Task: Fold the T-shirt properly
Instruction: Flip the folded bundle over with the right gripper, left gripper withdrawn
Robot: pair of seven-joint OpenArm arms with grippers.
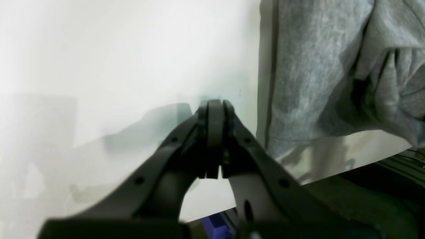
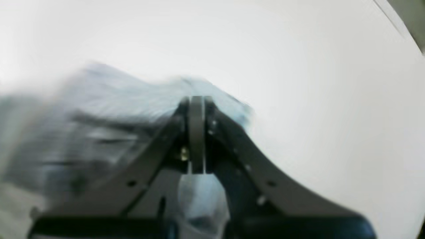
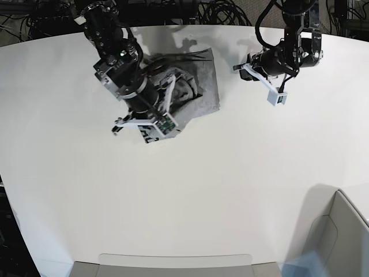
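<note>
1. From my remote seat, the T-shirt lay bunched on the white bench, toward the far edge and left of centre in the base view. It was crumpled, with folds heaped on one another, and I saw dark print on the grey cloth.
2. The right tool had its jaws pressed together with no gap between the tips. Its wrist view was blurred, with grey cloth directly behind and below the tips, so I could not tell whether any fabric was pinched between them.
3. In the base view the right arm hung over the near-left part of the shirt, hiding that side of it.
4. The left tool was also closed, pads together, with nothing between them. It hovered over bare bench.
5. In the left wrist view the shirt sat just to the side of that tool, apart from it, with a hemmed edge running straight down the cloth.
6. In the base view the left arm stood well to the right of the shirt, near the bench's far edge.
</note>
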